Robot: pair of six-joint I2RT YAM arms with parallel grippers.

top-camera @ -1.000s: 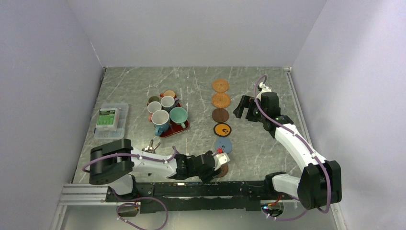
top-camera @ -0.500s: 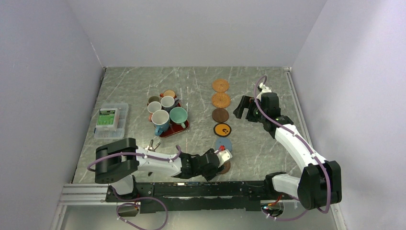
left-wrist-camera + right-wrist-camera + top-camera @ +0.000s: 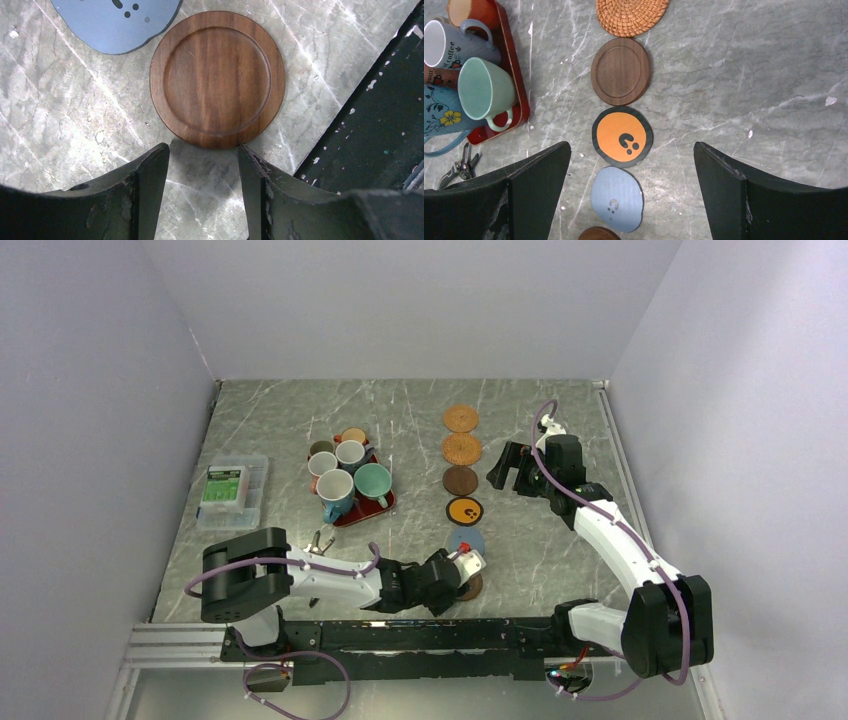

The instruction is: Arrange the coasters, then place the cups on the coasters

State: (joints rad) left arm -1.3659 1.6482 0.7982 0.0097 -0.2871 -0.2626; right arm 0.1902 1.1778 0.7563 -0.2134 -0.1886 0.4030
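Six coasters in column: two woven orange discs point(image 3: 461, 418), two dark brown wooden rimmed discs point(image 3: 461, 480), one black-edged orange disc point(image 3: 622, 136), one blue disc point(image 3: 617, 199). Six handled mugs point(image 3: 372, 482) on red rectangular tray point(image 3: 365, 515). Left claw point(image 3: 203, 147) open, empty, just short of near wooden disc point(image 3: 218, 79); right claw point(image 3: 630, 147) wide open, empty.

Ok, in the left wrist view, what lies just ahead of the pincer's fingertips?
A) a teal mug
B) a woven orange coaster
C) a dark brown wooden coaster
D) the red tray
C: the dark brown wooden coaster lies flat just beyond the left pincer, whose fingers stand apart with nothing between them.
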